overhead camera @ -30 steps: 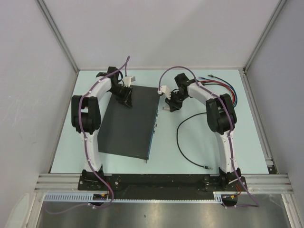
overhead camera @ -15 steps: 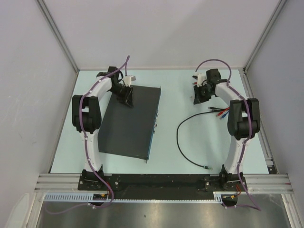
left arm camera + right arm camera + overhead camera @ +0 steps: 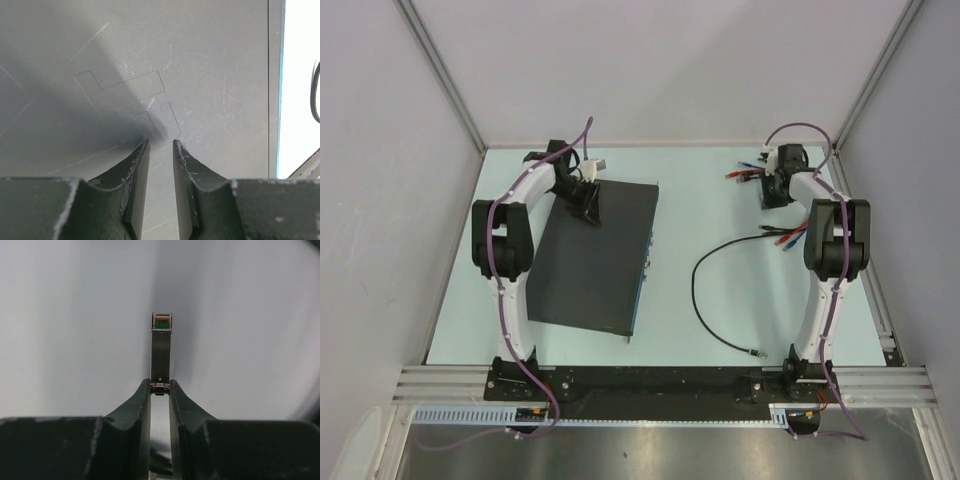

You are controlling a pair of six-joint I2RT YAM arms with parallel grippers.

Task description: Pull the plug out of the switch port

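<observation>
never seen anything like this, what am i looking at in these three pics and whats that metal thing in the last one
It is a robot with a left arm and a right arm, bolted to the near edge of a table. The wide picture comes from a fixed camera overhead. The other two come from a small camera on each wrist, looking along the gripper.

On the table lie a flat black box, the switch, a loose black cable and some coloured cables.

The left gripper is at the switch's top, jaws slightly apart, holding nothing. The right gripper, well away from the switch, pinches a slim metal plug.
</observation>
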